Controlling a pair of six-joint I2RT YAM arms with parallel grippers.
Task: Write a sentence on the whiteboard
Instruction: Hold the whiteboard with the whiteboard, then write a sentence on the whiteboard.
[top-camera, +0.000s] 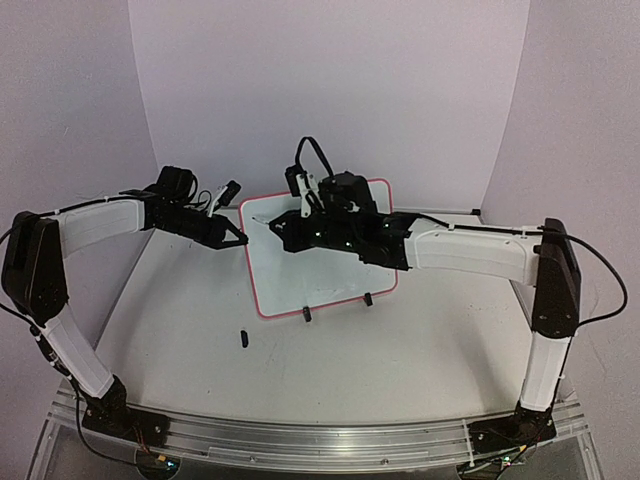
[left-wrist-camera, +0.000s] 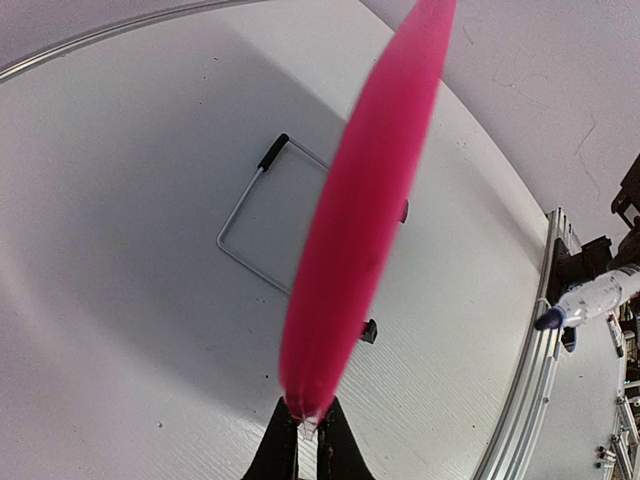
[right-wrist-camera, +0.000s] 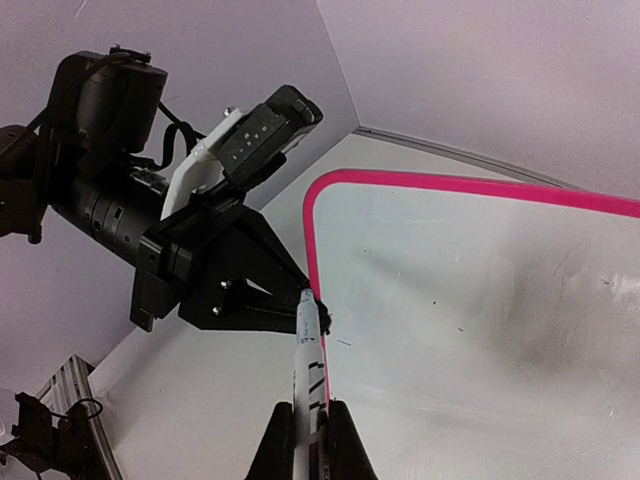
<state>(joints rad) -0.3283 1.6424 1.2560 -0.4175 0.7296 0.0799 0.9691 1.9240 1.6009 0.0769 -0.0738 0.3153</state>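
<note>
Right tool (right-wrist-camera: 310, 428) clamps a white-barrelled marker (right-wrist-camera: 308, 345), its tip near the upper-left edge of the small rectangular red-bordered whiteboard (top-camera: 330, 280), seemingly ready to write. Left tool (left-wrist-camera: 308, 430) pinches the border, steadying the board on the white bench (top-camera: 190, 340).

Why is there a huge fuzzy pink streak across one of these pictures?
Left wrist view: that streak is the border of the whiteboard seen edge-on, too close to the lens to focus; the table behind bows from wide-angle distortion. Right wrist view: the same border is sharp. Top view: even, soft light.
</note>
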